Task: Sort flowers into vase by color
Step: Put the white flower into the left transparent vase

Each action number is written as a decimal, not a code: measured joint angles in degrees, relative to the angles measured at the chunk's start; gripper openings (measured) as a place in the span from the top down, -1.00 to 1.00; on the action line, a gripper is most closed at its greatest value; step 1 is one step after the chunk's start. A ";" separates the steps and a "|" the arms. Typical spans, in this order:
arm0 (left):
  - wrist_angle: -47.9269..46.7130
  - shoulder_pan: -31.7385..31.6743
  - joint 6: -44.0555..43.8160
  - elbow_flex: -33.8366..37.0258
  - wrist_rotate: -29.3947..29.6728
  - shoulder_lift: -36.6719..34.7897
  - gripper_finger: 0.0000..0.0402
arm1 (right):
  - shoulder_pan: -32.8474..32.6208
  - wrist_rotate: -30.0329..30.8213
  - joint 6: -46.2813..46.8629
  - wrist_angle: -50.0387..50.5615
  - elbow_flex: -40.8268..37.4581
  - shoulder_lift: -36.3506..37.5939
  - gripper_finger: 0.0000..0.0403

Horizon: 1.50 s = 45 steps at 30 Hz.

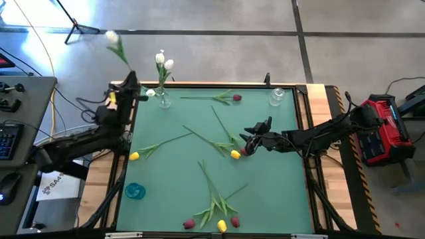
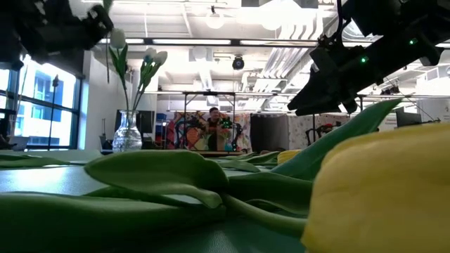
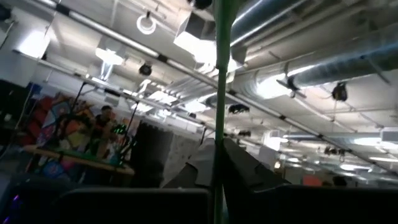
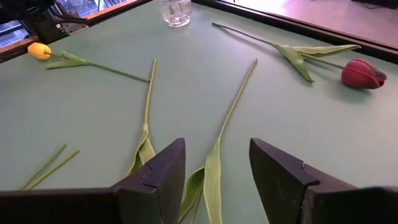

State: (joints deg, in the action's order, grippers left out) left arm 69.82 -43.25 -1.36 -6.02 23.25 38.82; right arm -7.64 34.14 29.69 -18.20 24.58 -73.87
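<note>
Your clear glass vase (image 1: pixel 163 99) holds two white tulips (image 1: pixel 163 61); beside it, the clamped left gripper (image 1: pixel 127 85) lifts a third white tulip (image 1: pixel 113 38), while the right gripper (image 1: pixel 247 139) hangs half-open, empty.

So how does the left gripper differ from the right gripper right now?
The left gripper is shut on a white tulip, holding it in the air near the vase at the table's far left corner. The right gripper is open and empty, low over mid-table by a yellow tulip. Both are dark two-finger grippers.

Bare mat (image 1: pixel 279 179) lies open right of the front tulip cluster (image 1: pixel 214 211); crossed stems (image 1: pixel 216 136) clutter the middle.
</note>
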 joint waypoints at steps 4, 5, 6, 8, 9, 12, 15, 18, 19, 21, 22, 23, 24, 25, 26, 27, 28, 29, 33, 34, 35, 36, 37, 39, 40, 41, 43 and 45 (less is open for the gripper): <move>5.56 -5.42 -3.58 0.02 -4.77 6.01 1.00 | 0.00 -0.41 0.02 0.00 0.00 0.00 0.17; 7.18 -6.49 -3.93 0.02 -5.98 7.40 1.00 | 0.00 -0.43 0.02 0.02 0.00 0.00 0.17; 8.49 -7.38 -4.01 0.02 -6.94 8.83 1.00 | 0.00 -0.44 0.02 0.08 0.00 0.00 0.17; 10.79 -8.99 -3.92 0.02 -8.37 11.46 1.00 | 0.00 -0.45 -0.02 0.09 0.00 0.00 0.17; 12.20 -9.45 -3.45 0.02 -8.45 12.63 1.00 | 0.00 -0.49 -0.02 0.10 0.00 0.00 0.17; 16.26 -9.54 -3.09 0.02 -9.60 16.04 1.00 | 0.00 -0.58 -0.04 0.17 0.00 0.00 0.17; 18.38 -9.52 -5.18 -0.10 -11.85 19.48 1.00 | 0.00 -0.58 -0.06 0.15 0.00 0.00 0.17; 18.38 -9.52 -6.72 -0.93 -13.61 23.08 1.00 | 0.00 -0.58 0.02 0.15 0.00 0.00 0.17; 18.35 -9.48 -6.65 -1.23 -13.71 24.39 1.00 | 0.00 -0.58 0.02 0.15 0.00 0.00 0.17; 18.92 -9.45 -6.52 -1.99 -13.62 26.96 1.00 | 0.00 -0.58 0.02 0.14 0.00 0.00 0.17; 19.41 -9.48 -6.47 -2.25 -13.33 28.37 1.00 | -0.02 -0.58 0.02 0.15 0.00 0.00 0.17; 20.10 -9.48 -6.07 -2.55 -13.07 29.72 1.00 | 0.00 -0.58 0.02 0.15 0.00 0.00 0.17; 20.06 -9.48 -5.71 -2.78 -12.64 30.75 1.00 | -0.02 -0.58 0.02 0.15 0.00 0.00 0.17; 19.99 -9.48 -5.61 -3.11 -12.24 31.61 1.00 | 0.00 -0.58 0.02 0.20 0.00 0.00 0.17; 20.09 -9.50 -5.59 -3.56 -12.16 32.46 1.00 | -0.02 -0.58 0.02 0.26 0.00 0.00 0.17; 20.14 -9.50 -5.58 -3.86 -12.14 33.32 1.00 | -0.02 -0.58 0.00 0.36 0.00 0.00 0.17; 20.07 -9.50 -5.58 -3.94 -12.07 34.14 1.00 | 0.00 -0.58 -0.02 0.39 0.00 0.00 0.17; 20.03 -9.50 -5.58 -4.18 -12.01 34.90 1.00 | 0.00 -0.58 -0.02 0.37 0.00 0.00 0.17; 20.06 -9.50 -5.88 -4.59 -11.50 37.52 1.00 | 0.00 -0.58 -0.07 0.58 0.00 0.00 0.17; 20.11 -9.50 -5.72 -4.59 -11.05 38.03 1.00 | 0.00 -0.56 -0.07 0.83 0.00 0.00 0.17; 20.13 -9.50 -5.32 -4.59 -10.91 38.48 1.00 | 0.00 -0.58 -0.07 1.16 0.00 0.00 0.17; 20.12 -9.50 -4.96 -4.59 -10.72 38.94 1.00 | 0.00 -0.58 -0.09 1.39 0.00 0.00 0.17; 20.10 -9.50 -4.86 -4.59 -10.61 39.30 1.00 | -0.01 -0.58 -0.03 1.61 0.00 0.00 0.17; 20.13 -9.50 -4.95 -4.59 -10.57 39.67 1.00 | 0.00 -0.58 0.14 2.22 0.02 0.00 0.17; 20.13 -9.50 -4.88 -4.59 -10.58 39.68 1.00 | -0.02 -0.58 0.20 2.48 0.02 0.00 0.17; 20.13 -9.50 -4.66 -4.59 -10.61 39.68 1.00 | 0.00 -0.58 0.24 2.51 0.02 0.00 0.17; 20.13 -9.50 -4.57 -4.59 -10.65 39.70 1.00 | -0.01 -0.58 0.24 2.51 0.02 0.00 0.17; 20.10 -9.48 -5.24 -4.59 -10.70 39.69 0.99 | 0.00 -0.64 0.26 2.53 0.02 0.00 0.17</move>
State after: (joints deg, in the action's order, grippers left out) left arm 89.92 -52.74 -6.59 -10.61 12.56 78.51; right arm -7.64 33.50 29.95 -15.66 24.60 -73.87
